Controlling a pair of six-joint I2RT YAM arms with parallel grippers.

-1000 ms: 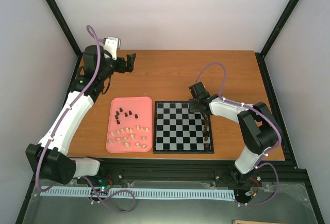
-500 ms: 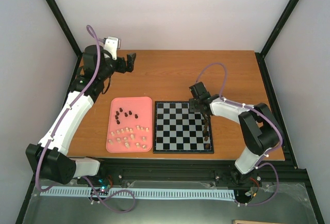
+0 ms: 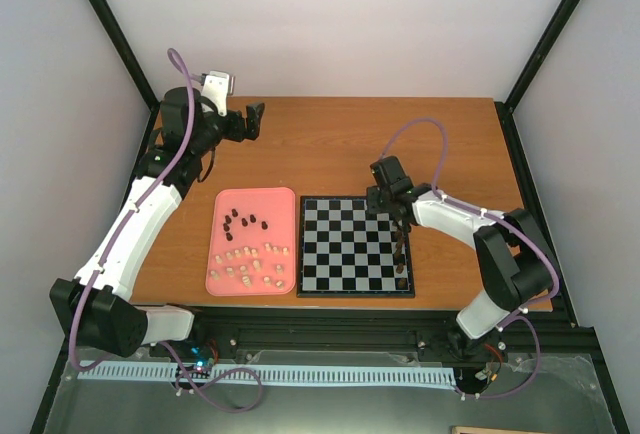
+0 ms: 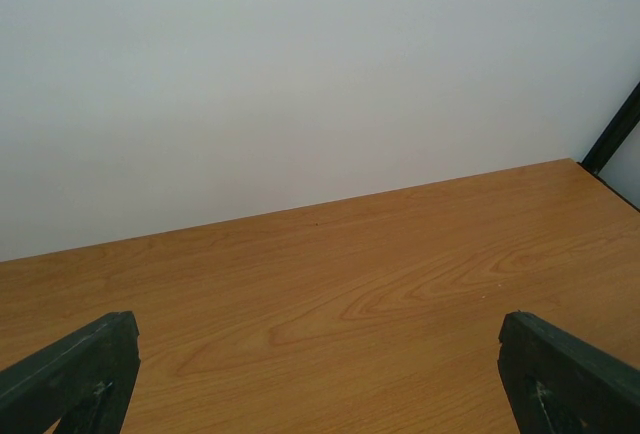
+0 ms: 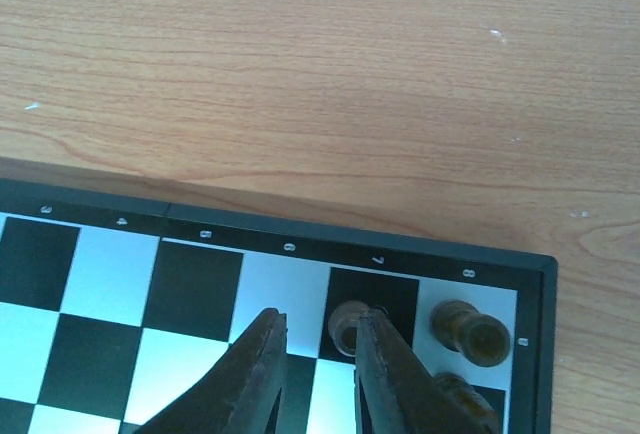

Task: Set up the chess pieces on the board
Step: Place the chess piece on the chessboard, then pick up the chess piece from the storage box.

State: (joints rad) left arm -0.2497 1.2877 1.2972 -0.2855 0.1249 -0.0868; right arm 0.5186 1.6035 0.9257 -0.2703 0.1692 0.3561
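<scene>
The board [image 3: 340,254] lies right of centre, with a line of dark chess pieces [image 3: 401,254] along its right edge. My right gripper [image 3: 390,210] hangs over the board's far right corner. In the right wrist view its jaws [image 5: 322,339] stand a little apart: a dark piece [image 5: 346,326] rests on a black square [image 5: 395,289] against the right finger [image 5: 395,374], clear of the left one. Two more dark pieces [image 5: 470,332] stand in the corner column. My left gripper [image 3: 252,119], far back left, is open over bare wood [image 4: 320,374].
A pink tray [image 3: 250,194] left of the board holds several dark chessmen [image 3: 242,221] and several cream ones [image 3: 250,264]. Black frame posts rise at the table's back corners. Wood shows beyond the board's far edge [image 5: 300,74].
My right gripper's jaws have parted around the dark piece on the board, and that arm's elbow has drifted slightly right. The left arm has not moved.
</scene>
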